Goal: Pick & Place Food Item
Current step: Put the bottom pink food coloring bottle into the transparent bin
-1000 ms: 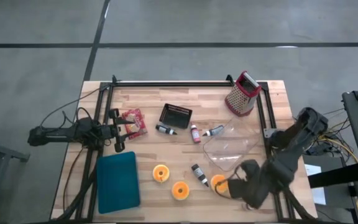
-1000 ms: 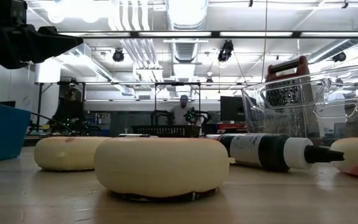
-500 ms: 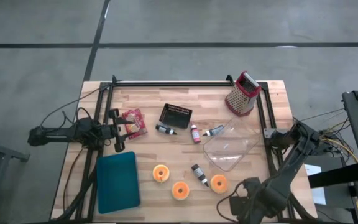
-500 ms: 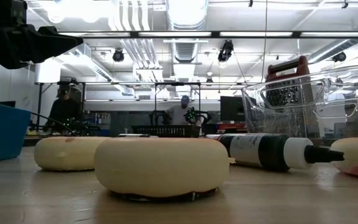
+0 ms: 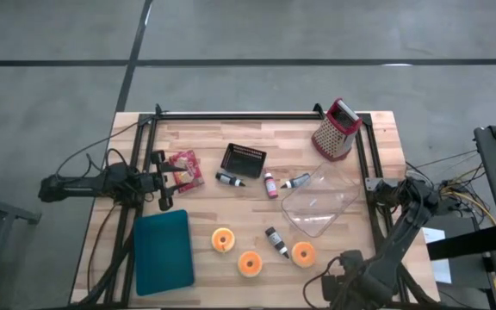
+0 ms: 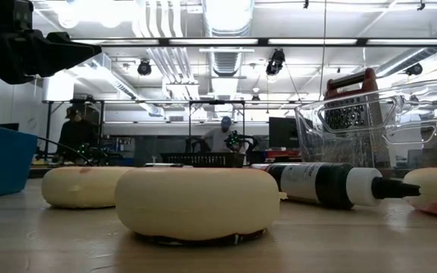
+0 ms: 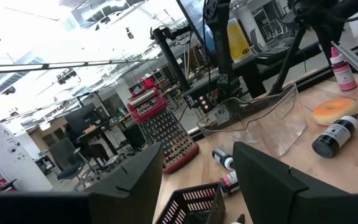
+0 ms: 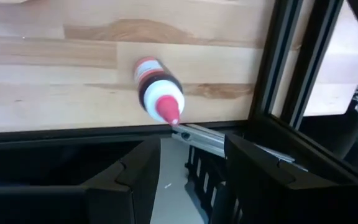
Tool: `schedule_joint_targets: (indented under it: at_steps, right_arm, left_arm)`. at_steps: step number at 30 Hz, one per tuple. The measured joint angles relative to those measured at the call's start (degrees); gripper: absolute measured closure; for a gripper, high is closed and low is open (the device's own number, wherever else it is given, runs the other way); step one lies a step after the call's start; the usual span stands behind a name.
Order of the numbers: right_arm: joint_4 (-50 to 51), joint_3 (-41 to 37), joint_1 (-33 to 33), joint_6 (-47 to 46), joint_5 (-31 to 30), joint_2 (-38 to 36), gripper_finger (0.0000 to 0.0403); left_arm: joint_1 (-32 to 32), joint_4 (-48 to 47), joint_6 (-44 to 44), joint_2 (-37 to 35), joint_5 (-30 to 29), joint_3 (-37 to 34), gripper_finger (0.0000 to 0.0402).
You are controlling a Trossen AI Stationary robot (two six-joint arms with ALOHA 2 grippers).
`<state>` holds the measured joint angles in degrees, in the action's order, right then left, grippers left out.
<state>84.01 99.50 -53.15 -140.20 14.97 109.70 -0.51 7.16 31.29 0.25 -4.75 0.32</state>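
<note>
Three orange donuts [image 5: 249,263] lie at the frame's lower centre. The right gripper [image 5: 338,291], fingers parted and empty, sits bottom right. The left gripper [image 5: 164,182], released, waits mid-left.

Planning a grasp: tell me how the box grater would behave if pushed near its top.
The box grater stands upright, tall over a narrow base, so it would probably tip rather than slide. It looks like rigid metal, unlikely to flex. Its holed faces may snag fingers.
</note>
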Motion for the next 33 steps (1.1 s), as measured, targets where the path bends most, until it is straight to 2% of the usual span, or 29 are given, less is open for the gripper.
schedule_joint_targets:
  at_steps: [12, 26, 33]
  right_arm:
    - [0.1, -2.3, -0.3, 0.3, -2.9, 1.4, 0.0229]
    - [-2.4, -4.7, -0.2, 0.3, -3.2, 1.4, 0.0230]
    - [-3.7, -6.1, -0.2, 0.3, -3.1, 1.4, 0.0244]
  left_arm:
    - [0.0, -0.1, 0.0, 0.0, 0.0, 0.0, 0.0202]
    - [0.0, 0.0, 0.0, 0.0, 0.0, 0.0, 0.0202]
    - [0.0, 0.0, 0.0, 0.0, 0.0, 0.0, 0.0202]
